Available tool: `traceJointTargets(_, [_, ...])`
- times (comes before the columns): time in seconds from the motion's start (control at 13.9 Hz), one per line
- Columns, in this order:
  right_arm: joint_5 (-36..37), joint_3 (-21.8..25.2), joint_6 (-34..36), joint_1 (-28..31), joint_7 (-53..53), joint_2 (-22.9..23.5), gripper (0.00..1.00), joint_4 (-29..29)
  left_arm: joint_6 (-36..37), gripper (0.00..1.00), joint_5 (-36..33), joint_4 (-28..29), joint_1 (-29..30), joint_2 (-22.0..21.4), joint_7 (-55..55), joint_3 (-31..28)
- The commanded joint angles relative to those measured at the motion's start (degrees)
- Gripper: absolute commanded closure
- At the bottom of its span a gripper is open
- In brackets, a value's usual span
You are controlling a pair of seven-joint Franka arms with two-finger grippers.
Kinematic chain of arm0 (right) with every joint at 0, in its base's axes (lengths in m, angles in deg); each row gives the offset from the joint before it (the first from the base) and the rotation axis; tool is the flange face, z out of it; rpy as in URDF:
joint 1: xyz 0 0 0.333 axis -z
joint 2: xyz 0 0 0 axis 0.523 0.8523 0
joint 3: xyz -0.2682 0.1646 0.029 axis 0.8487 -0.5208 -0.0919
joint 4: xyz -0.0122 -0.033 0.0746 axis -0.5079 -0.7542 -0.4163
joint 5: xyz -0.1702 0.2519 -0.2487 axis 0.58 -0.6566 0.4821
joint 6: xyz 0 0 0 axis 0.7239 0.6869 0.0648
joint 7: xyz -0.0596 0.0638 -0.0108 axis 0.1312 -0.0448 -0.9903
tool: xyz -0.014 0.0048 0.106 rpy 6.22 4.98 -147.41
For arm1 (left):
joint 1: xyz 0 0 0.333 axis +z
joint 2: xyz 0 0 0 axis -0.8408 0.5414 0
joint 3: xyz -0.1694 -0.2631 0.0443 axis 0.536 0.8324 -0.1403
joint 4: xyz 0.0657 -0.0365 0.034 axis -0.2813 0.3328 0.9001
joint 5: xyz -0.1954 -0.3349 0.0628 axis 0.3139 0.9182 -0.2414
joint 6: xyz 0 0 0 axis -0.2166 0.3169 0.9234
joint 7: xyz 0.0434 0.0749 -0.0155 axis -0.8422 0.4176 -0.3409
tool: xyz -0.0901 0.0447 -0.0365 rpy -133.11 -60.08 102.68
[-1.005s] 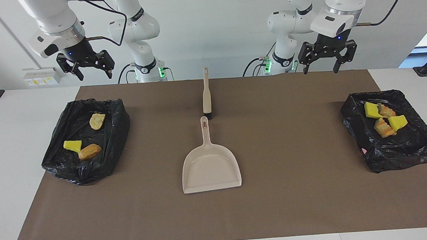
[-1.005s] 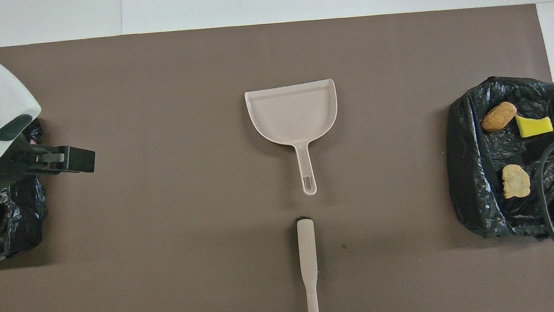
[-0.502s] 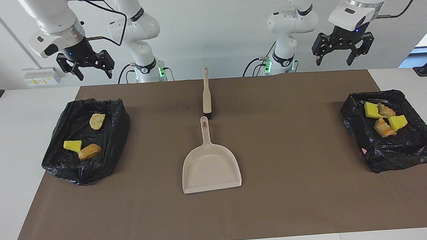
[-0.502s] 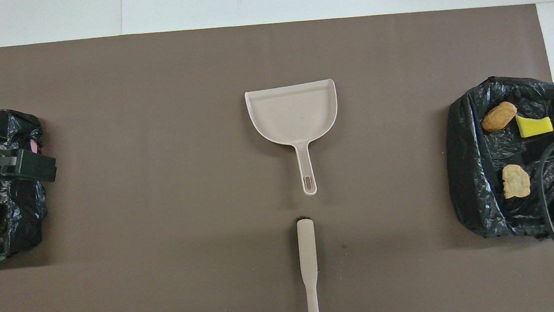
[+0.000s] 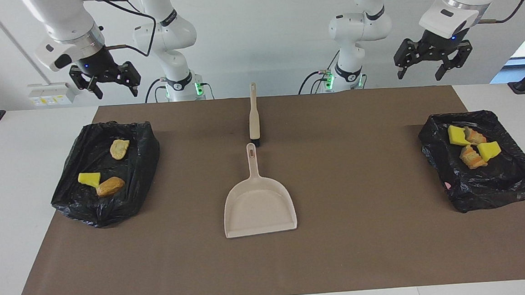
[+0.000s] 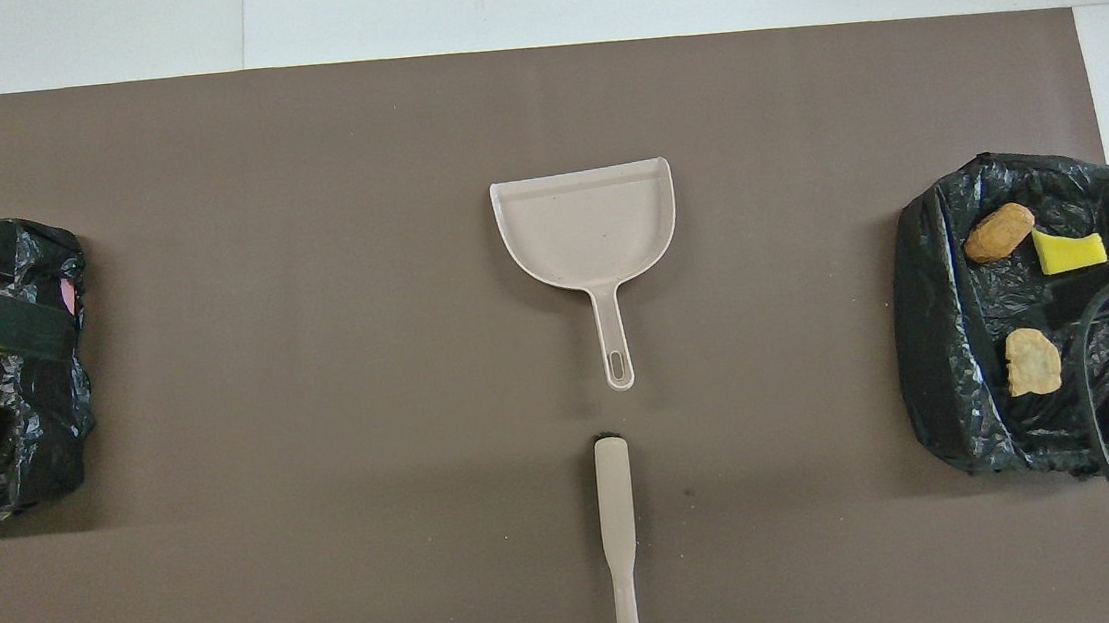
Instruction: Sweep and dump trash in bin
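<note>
The trash lies in two black-bagged bins. The bin at the right arm's end holds a yellow sponge wedge and two brown chunks. The bin at the left arm's end holds yellow wedges and bread-like chunks. A beige dustpan lies mid-table, with the brush nearer the robots, bristles to handle. My left gripper hangs open and empty high over its bin. My right gripper waits open and empty high over the other bin.
A brown mat covers most of the white table. In the overhead view the dustpan and brush lie in line at the middle, with the bins at the mat's two ends.
My left gripper has risen and swung outward toward its end of the table, over its bin. The right arm, the dustpan, the brush and the trash have not moved.
</note>
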Motion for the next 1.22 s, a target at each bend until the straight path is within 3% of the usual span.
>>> traceJointTargets(0.0, [-0.92, -0.26, -0.56, 0.59, 1.2, -0.42, 0.0, -0.19, -2.64, 0.0, 0.59, 8.51, -0.35, -5.93, 0.95, -0.78])
traceJointTargets(1.15, [-0.92, -0.26, -0.56, 0.59, 1.2, -0.42, 0.0, -0.19, -4.86, 0.0, 0.59, 9.95, 0.35, -6.65, 1.04, -1.31])
